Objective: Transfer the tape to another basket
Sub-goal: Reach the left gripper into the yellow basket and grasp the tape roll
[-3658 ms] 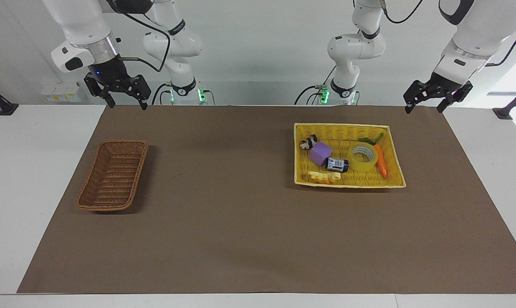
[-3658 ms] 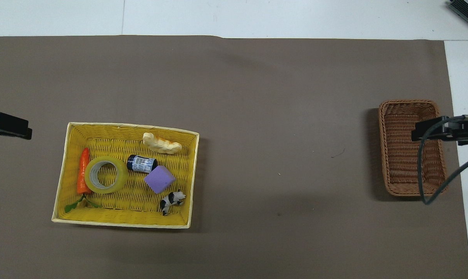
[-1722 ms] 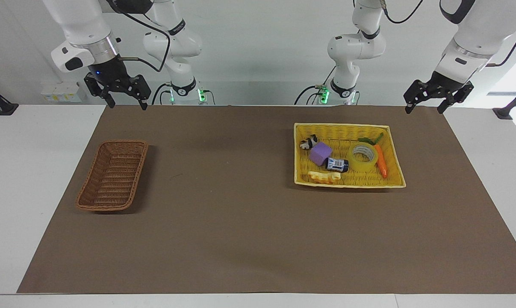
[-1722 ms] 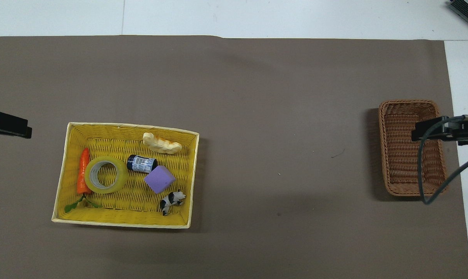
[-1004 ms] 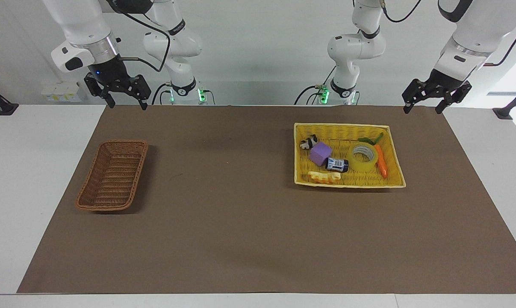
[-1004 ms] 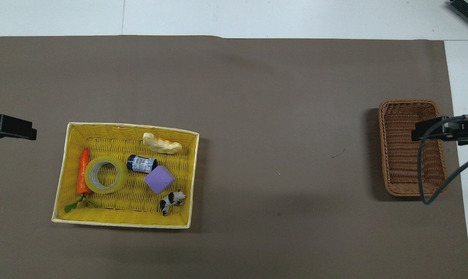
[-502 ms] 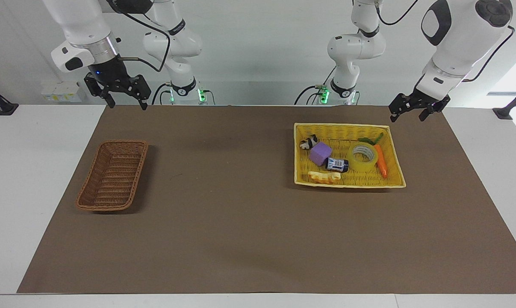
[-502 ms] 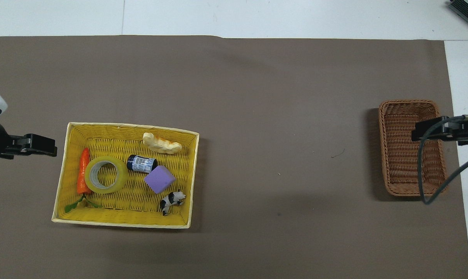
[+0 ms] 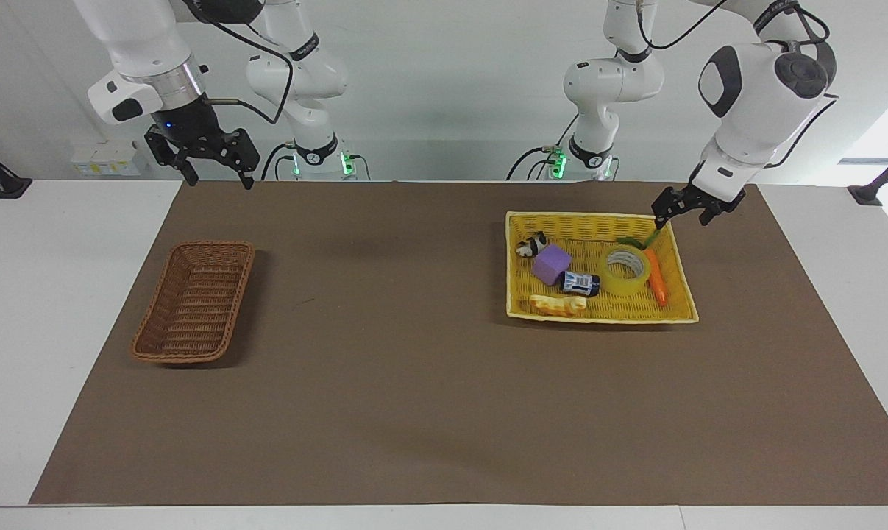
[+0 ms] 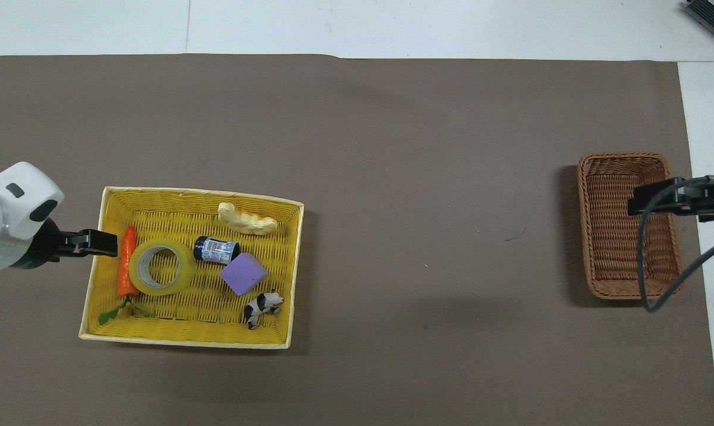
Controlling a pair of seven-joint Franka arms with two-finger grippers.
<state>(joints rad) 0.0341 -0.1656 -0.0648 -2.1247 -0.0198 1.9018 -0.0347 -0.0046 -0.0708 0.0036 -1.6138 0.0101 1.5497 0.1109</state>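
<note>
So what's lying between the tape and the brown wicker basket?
In the overhead view, a small dark bottle and a purple block sit beside the tape in the yellow basket; then only bare brown mat up to the wicker basket.

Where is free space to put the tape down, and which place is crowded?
Free: the whole brown basket, and the mat between it and the yellow basket. Crowded: the yellow basket, where the tape touches the carrot.

One camera sits high across the worktop [image 9: 429, 412], facing the 2 robots at 12 o'clock. The other looks steeply down from above the robots' end. Both share the brown mat [image 10: 392, 148], turned half around.
</note>
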